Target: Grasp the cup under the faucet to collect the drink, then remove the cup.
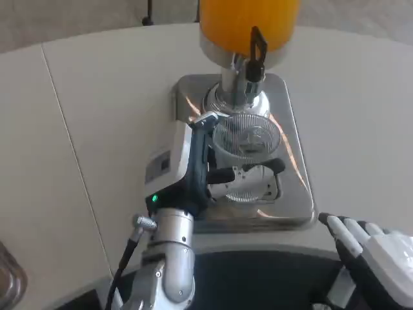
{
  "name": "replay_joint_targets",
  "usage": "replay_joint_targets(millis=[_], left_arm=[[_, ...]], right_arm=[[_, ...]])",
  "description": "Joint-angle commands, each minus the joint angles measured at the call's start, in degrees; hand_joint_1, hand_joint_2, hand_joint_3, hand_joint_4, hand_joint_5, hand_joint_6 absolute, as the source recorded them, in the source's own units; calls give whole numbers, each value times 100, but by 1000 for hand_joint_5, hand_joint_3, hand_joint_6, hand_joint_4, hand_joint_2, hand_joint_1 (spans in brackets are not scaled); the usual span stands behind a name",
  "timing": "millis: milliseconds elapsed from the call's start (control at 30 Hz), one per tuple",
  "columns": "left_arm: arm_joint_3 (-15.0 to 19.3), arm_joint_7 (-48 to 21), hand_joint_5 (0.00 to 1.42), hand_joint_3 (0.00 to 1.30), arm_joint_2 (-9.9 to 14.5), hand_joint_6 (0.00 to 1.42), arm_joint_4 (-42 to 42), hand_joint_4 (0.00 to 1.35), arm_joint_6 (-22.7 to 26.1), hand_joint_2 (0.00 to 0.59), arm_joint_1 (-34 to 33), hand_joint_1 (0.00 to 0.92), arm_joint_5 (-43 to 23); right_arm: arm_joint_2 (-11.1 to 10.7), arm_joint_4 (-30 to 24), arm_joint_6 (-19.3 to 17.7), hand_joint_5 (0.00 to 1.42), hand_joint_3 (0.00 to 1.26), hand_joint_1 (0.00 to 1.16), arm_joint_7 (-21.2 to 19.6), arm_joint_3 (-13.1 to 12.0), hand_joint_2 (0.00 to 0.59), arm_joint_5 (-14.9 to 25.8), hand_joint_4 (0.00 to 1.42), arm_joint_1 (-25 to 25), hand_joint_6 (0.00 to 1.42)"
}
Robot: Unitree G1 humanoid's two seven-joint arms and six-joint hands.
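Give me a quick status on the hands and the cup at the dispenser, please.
Left hand grips the clear cup under the faucet. Right hand waits at the table edge, holding nothing. Cup looks empty; black tap lever not pressed. Nothing in the way.

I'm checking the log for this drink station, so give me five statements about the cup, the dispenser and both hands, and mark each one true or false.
1. The left robot hand grips the clear cup. True.
2. The cup is full of orange drink. False: it looks clear and empty.
3. The dispenser tank holds orange liquid. True.
4. The right robot hand presses the black tap lever. False: it rests low at the table's near edge, away from the lever.
5. The cup lies on its side on the white table. False: it stands upright over the metal drip tray, below the tap.
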Motion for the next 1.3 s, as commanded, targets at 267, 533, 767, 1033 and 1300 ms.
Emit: replay_joint_targets(millis=[267, 533, 767, 1033, 1300], left_arm=[[-139, 913, 1339, 947, -300, 1424, 1214, 1137, 45, 0, -863, 635, -6], [-278, 1121, 1108, 702, -220, 1405, 1245, 760, 174, 0, -851, 602, 58], [-299, 1050, 895, 468, -115, 1312, 1125, 480, 275, 31, -795, 426, 15], [-323, 948, 784, 455, -27, 1238, 938, 391, 372, 70, -750, 319, 5], [-298, 754, 489, 377, 85, 886, 621, 161, 256, 65, -594, 272, -82]], right_arm=[[-125, 144, 145, 0, 0, 457, 183, -281, 506, 154, 0, -223, 0], [-89, 72, 164, 0, 0, 454, 202, -278, 507, 154, 0, -147, 0], [-74, 86, 156, 0, 0, 451, 186, -230, 507, 167, 0, -156, 0], [-110, 142, 197, 0, 0, 450, 168, -272, 507, 275, 0, -372, 0], [-57, 143, 202, 0, 0, 450, 123, -222, 507, 253, 0, -379, 0]])
